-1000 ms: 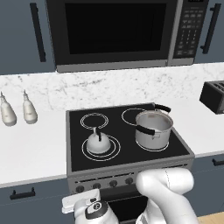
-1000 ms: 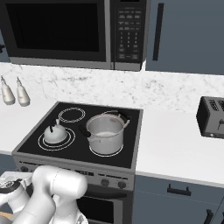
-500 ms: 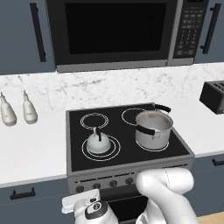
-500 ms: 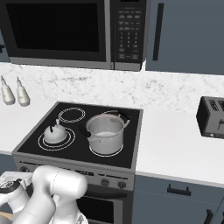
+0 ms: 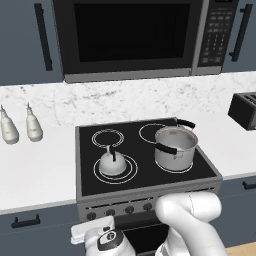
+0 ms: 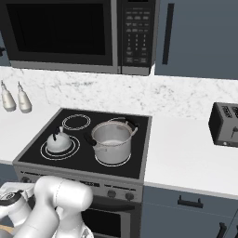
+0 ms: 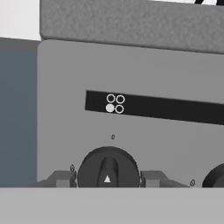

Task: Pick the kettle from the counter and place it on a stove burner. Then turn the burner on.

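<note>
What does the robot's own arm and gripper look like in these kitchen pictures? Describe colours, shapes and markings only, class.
The arm is glossy white, built of thick rounded segments like bulging tubes. The hand end carries a round dark cap ringed in grey with a small white mark at its centre. The gripper has two small grey blocky finger tips. No cables, stripes or lettering show on the white shell.

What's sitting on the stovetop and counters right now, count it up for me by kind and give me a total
Kettles: 1, the kettle on the front-left stove burner
Steel pots: 1, the pot on the cooktop
White bottles: 2, the bottles on the counter
Toasters: 1, the toaster
Total: 5
</note>
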You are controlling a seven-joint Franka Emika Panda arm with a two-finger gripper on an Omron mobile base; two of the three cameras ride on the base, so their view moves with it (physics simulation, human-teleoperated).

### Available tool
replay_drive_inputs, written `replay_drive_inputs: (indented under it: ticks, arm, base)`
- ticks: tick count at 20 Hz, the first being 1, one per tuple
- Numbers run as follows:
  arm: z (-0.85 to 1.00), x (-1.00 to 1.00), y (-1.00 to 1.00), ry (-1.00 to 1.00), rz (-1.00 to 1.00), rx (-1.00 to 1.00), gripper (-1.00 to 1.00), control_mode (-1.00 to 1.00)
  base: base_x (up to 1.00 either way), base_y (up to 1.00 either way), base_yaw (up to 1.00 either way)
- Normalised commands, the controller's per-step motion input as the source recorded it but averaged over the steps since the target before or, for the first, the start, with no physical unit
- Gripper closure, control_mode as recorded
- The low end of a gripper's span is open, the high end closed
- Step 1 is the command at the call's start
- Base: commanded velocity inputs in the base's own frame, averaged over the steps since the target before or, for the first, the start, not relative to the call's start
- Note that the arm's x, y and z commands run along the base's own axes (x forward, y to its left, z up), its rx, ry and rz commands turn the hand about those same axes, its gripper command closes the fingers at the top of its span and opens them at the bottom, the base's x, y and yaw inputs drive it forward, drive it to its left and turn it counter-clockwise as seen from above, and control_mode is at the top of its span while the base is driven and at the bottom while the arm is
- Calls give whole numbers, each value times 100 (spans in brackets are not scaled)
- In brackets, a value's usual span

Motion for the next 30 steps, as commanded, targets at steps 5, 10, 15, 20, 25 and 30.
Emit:
replay_drive_inputs:
  ticks: [5, 10, 15, 20, 25, 30]
  arm:
    - [0, -22, 0, -11, 0, -11, 100, -100]
    - [0, -25, 0, -4, 0, -10, 100, -100]
    - [0, -10, 0, 0, 0, -9, 100, -100]
    - [3, -8, 0, 0, 0, -7, 100, -100]
    - [0, -5, 0, 0, -1, -6, 100, -100]
    - [0, -2, 0, 2, -1, -7, 100, -100]
  base:
    - [0, 0, 0]
    - [0, 0, 0]
    - [0, 0, 0]
    - [0, 0, 0]
    - [0, 0, 0]
    - [0, 0, 0]
